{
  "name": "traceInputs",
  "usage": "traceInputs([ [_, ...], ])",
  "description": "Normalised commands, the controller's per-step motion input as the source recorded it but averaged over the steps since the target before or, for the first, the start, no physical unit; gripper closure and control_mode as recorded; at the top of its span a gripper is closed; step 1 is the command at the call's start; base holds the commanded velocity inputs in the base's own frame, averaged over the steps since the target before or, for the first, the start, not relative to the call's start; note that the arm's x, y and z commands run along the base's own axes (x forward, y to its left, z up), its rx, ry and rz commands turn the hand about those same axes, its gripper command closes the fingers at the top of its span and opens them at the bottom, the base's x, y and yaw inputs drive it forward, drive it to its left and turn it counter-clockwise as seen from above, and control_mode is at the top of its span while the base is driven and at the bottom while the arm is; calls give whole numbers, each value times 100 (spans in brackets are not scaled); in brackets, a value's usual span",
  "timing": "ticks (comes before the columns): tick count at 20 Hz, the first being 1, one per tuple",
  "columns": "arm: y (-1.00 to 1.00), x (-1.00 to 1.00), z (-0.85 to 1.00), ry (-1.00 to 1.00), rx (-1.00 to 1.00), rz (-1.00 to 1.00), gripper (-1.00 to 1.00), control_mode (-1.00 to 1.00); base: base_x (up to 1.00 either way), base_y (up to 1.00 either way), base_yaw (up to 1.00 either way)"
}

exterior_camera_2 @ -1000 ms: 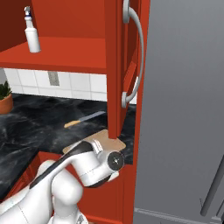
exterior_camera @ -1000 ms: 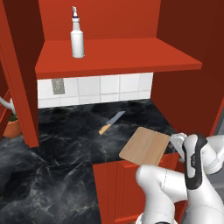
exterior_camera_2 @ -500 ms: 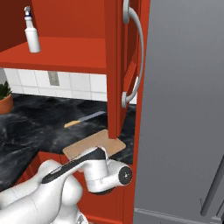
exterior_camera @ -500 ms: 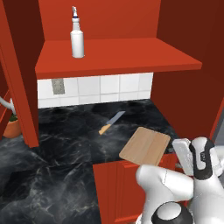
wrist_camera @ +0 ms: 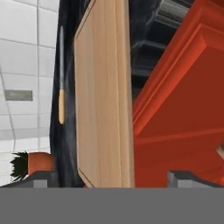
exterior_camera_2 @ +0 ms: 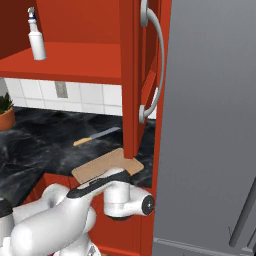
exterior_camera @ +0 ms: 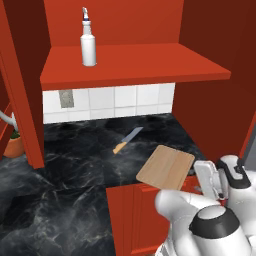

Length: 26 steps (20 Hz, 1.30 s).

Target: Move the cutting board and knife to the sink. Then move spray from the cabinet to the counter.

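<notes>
counter (exterior_camera: 75,165) unchanged, cutting board (exterior_camera: 166,167) & knife (exterior_camera: 127,140) same, arm lower

Black marble counter (exterior_camera: 75,165) carries the cutting board (exterior_camera: 166,167) at its front edge, one corner overhanging, w/ the knife (exterior_camera: 127,140) lying flat just behind it, apart from it, handle toward the front. A potted plant (exterior_camera_2: 6,117) sits on the counter well off to the left. Red cabinet (exterior_camera: 210,45) shelf above holds the spray (exterior_camera: 88,40), upright near its left end.
</notes>
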Motion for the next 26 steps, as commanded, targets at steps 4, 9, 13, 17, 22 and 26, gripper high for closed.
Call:
traceInputs([
  [4,9,22,-21,0,10,9,-100,-100,0,0,0],
  [9,5,18,-19,0,13,8,-100,-100,0,0,0],
  [13,6,8,-21,-1,12,9,-100,-100,0,0,0],
  [17,1,17,-18,-1,11,10,-100,-100,0,0,0],
  [22,1,14,-14,-8,7,12,-100,-100,0,0,0],
  [26,1,3,-14,-14,3,12,-100,-100,0,0,0],
])
